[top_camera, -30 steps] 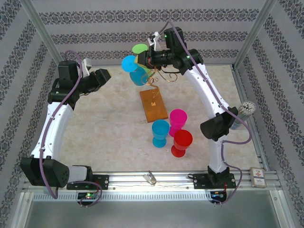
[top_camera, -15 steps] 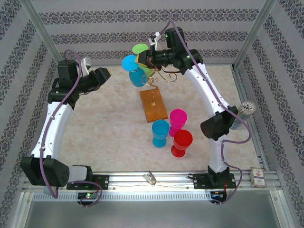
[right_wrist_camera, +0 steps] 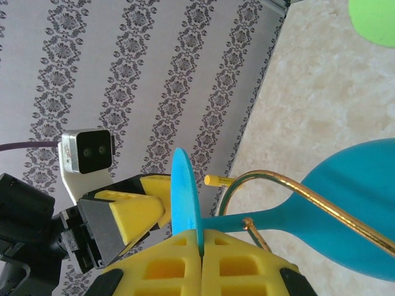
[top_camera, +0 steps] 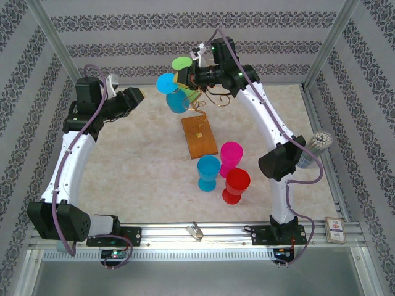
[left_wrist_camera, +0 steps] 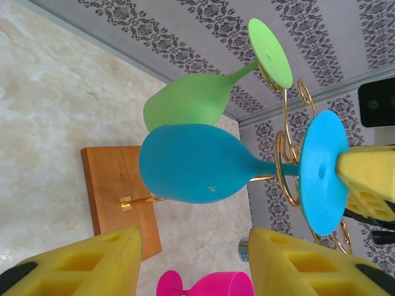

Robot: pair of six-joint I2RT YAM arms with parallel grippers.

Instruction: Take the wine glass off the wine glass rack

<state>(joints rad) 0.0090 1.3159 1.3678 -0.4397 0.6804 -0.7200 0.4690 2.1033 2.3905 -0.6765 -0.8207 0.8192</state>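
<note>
Wire, thin and gold, curls into scrolling arms at the top of the wine glass rack (top_camera: 199, 137). Its flat rectangular base of orange-brown wood lies on the tabletop (top_camera: 136, 166), between the centre and the far edge. The blue wine glass (left_wrist_camera: 191, 163) is matte and smooth, with a rounded bowl, a slim stem and a flat disc foot. It hangs bowl-down from the top of the rack, its stem inside a gold curl.

The right tool (right_wrist_camera: 200, 242) is closed, its yellow foam pads (right_wrist_camera: 185, 243) clamped on the rim of that disc foot. A green glass (left_wrist_camera: 185, 102) of the same shape hangs from a neighbouring curl. The left tool (left_wrist_camera: 191, 265) is partly parted with nothing between its pads. It faces the blue bowl from the left and does not touch it.

A standing blue glass (top_camera: 208, 172), a pink glass (top_camera: 231, 155) and a red glass (top_camera: 236, 185) are upright and close together by the near end of the base. Beige marbled surface lies bare from the rack to the left edge, and patterned walls (top_camera: 185, 24) close the far side.
</note>
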